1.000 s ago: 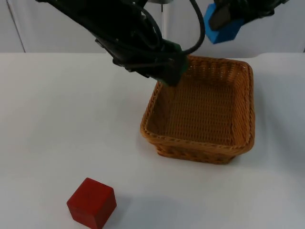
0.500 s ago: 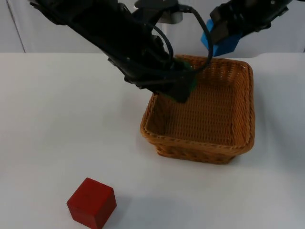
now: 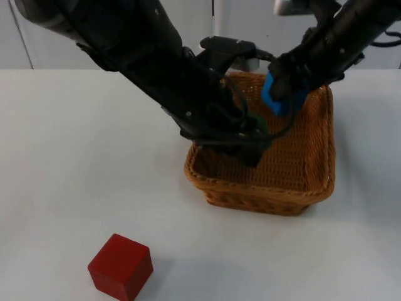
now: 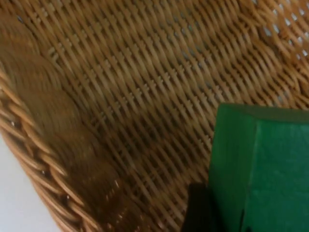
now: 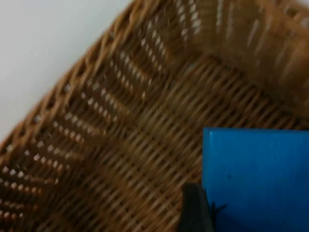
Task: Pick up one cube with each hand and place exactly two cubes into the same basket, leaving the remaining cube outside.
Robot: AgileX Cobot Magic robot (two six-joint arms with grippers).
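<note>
a: right now, over the wicker basket [image 3: 316, 169] with both arms. left gripper [image 3: 254, 141] down inside near the front-left wall, closed around the green cube [image 4: 260, 169], just above the woven floor by the look of the left wrist view.

b: and on the other side?

a: right gripper [image 3: 283, 94] above the basket's far rim, clamped on the blue cube [image 3: 282, 95]. seen over a back corner of the weave in the right wrist view, higher off the floor than the green one, apparently.

b: so, which step?

a: placing, probably. both cubes carried, neither released yet. red cube [image 3: 121, 266] well apart on the table [image 3: 75, 157], near the front edge, likely the one to leave outside.

b: next move?

a: probably opening the left fingers to drop the green cube, then lowering the blue one further in beside it before letting go. worth keeping the two arms from crowding each other inside the basket.
</note>
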